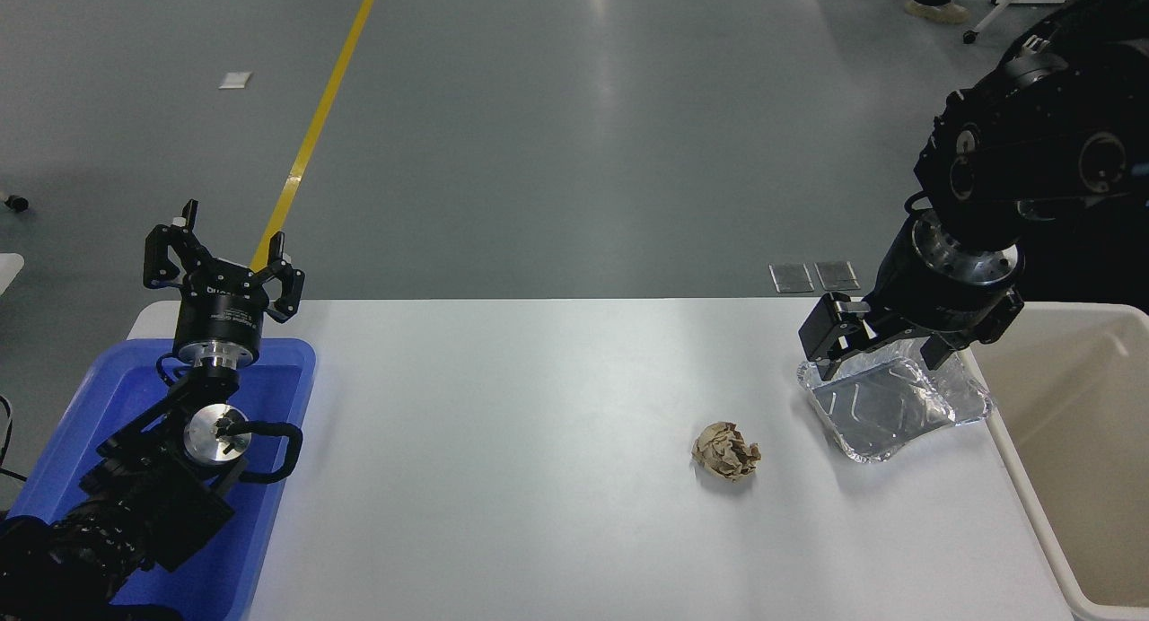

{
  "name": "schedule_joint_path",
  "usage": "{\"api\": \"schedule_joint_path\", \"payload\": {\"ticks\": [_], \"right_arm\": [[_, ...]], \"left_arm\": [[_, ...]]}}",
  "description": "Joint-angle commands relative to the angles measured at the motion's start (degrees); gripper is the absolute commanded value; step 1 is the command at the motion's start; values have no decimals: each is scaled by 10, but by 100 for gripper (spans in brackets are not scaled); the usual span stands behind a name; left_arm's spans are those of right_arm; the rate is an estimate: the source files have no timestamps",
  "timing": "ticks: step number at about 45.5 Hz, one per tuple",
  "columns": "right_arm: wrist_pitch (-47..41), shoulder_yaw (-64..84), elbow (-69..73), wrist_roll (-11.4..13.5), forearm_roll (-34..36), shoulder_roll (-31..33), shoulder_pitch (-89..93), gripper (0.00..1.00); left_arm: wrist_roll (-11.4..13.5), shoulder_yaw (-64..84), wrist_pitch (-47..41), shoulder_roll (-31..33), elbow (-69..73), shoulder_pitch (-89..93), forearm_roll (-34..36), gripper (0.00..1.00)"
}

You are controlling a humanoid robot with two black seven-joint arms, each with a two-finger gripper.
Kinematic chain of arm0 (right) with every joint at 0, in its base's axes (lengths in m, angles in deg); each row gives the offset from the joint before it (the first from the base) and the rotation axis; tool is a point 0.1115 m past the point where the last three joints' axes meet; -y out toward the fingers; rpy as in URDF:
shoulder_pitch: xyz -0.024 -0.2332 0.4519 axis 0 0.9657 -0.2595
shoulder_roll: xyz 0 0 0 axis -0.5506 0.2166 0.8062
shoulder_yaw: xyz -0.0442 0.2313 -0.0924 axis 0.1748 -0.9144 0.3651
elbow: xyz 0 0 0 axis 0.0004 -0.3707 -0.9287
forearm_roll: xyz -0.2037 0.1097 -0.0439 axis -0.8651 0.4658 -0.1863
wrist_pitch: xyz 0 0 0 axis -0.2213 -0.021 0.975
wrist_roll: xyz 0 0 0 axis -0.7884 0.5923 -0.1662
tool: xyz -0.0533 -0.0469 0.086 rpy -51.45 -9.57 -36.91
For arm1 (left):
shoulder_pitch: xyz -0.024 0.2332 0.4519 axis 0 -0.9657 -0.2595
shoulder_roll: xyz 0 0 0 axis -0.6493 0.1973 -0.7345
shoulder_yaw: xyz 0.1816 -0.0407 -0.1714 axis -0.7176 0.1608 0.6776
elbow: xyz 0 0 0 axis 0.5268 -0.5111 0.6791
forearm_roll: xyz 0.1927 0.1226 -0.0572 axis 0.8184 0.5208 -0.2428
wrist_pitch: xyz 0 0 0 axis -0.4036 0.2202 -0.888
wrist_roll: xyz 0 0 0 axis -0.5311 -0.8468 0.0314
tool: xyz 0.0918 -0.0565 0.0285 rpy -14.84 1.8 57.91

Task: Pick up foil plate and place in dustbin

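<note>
The foil plate (889,407) is a shallow silver tray lying on the white table near its right end, next to the dustbin (1086,441), a large cream tub at the right edge. My right gripper (884,356) hangs over the plate's far rim, open. One finger is beyond the plate's far left corner and the other is at its far right side. It is not closed on the plate. My left gripper (224,260) is parked, open and empty, above the blue bin at the lower left.
A crumpled brown paper ball (726,451) lies on the table left of the plate. A blue plastic bin (283,397) sits at the table's left end under the left arm. A person's foot (934,9) shows on the floor at the top right.
</note>
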Motion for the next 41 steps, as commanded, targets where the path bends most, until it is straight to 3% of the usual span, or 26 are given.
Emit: {"api": "schedule_joint_path", "payload": {"ticks": [1,18,31,41], "right_arm": [[5,0,2,0,-1,7,2,100],[16,-9,-5,1,-7,21,16,100],[142,-12,-17,1,-14,19,88,100],[214,1,-38,0,-116,42,146,100]], "left_arm": [[1,0,0,0,0,0,-1,99],[0,1,0,1,0,0,-1,99],[0,1,0,0,0,0,-1,99],[0,1,0,0,0,0,-1,99]]}}
